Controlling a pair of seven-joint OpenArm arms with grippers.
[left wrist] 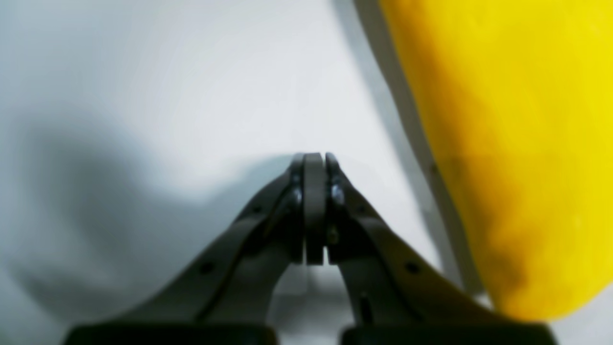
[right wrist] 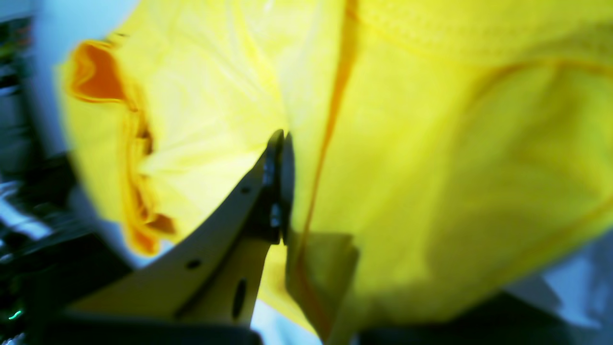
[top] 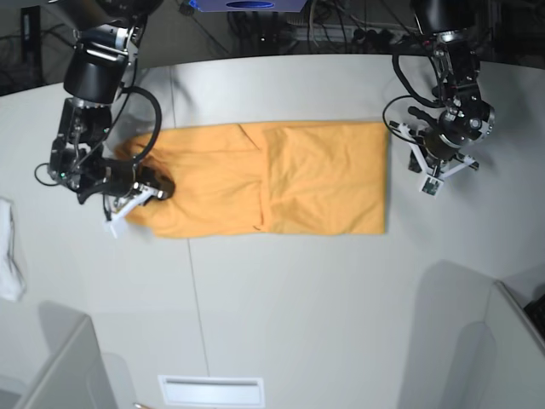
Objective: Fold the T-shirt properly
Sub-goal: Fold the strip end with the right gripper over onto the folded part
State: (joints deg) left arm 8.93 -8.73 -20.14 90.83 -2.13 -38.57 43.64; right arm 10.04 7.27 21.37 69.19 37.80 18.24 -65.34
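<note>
Base view: item one, the T-shirt [top: 281, 179], apricot, lying flat on the table [top: 324, 298] as a long band already folded in on itself, with a doubled panel toward the left arm's end and looser, rumpled cloth toward the right arm's end. Item two, the right gripper [right wrist: 280, 184], set at the rumpled end of the band; in the right wrist view its jaws stand together on a pinch of the fabric, with cloth bunched to either side of the tips and a hem running just past them. Item three, the left gripper [left wrist: 313, 206], jaws pressed fully together on nothing, hovering over bare table with the shirt's edge just off to one side of its fingers and not touching them. Item four, a small white cloth [top: 10, 256], well away on the outer side of the right arm, not involved. Hazards, judged: the pinch looks shallow and may take only the top layer, so a lift could peel one ply and undo the fold beneath; a one-sided pull, with the far end unheld, could drag the whole band across the table rather than fold it; the bunched cloth by the tips may carry a crease into the next fold; a thin hold could slip out mid-carry and drop the edge askew.
</note>
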